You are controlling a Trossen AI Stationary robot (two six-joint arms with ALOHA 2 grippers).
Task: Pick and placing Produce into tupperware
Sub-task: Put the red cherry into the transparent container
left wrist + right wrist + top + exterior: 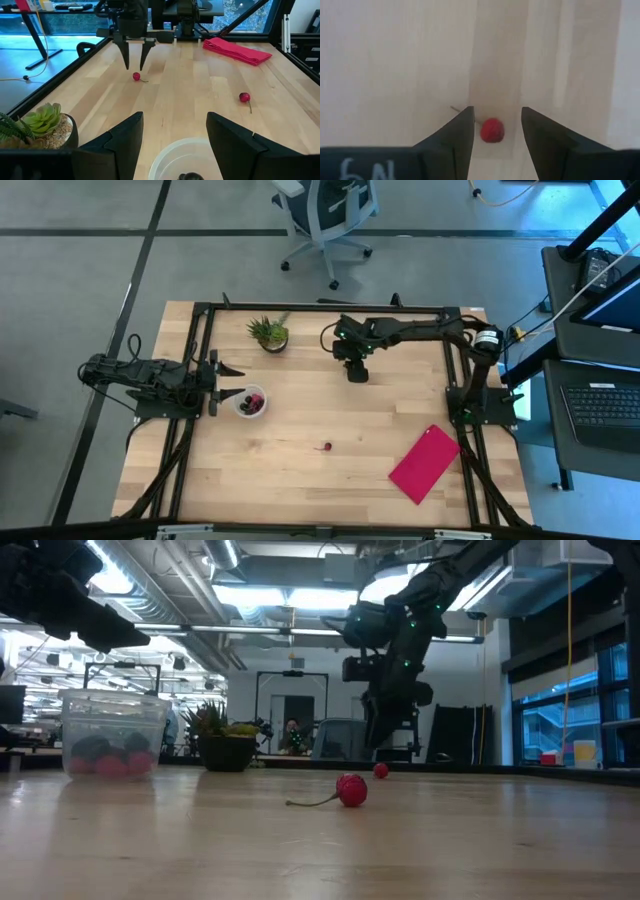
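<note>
The tupperware (250, 401) is a small round translucent cup holding several red and dark berries; it also shows in the low view (112, 735) and as a rim (170, 155) in the left wrist view. One red berry with a stem (327, 447) (351, 790) (244, 97) lies on the bare table. A second red berry (492, 130) (136, 76) (381, 771) lies under my right gripper (357, 372) (496, 125), which is open and points down, its fingers hovering above the berry on either side. My left gripper (226, 383) (175, 135) is open, just left of the tupperware.
A green spiky potted plant (269, 333) (40, 120) stands near the far edge. A flat pink-red cloth (425, 463) (237, 50) lies at the near right. Black frame rails (200, 360) run along the table's sides. Bare wood lies between the tupperware and the cloth.
</note>
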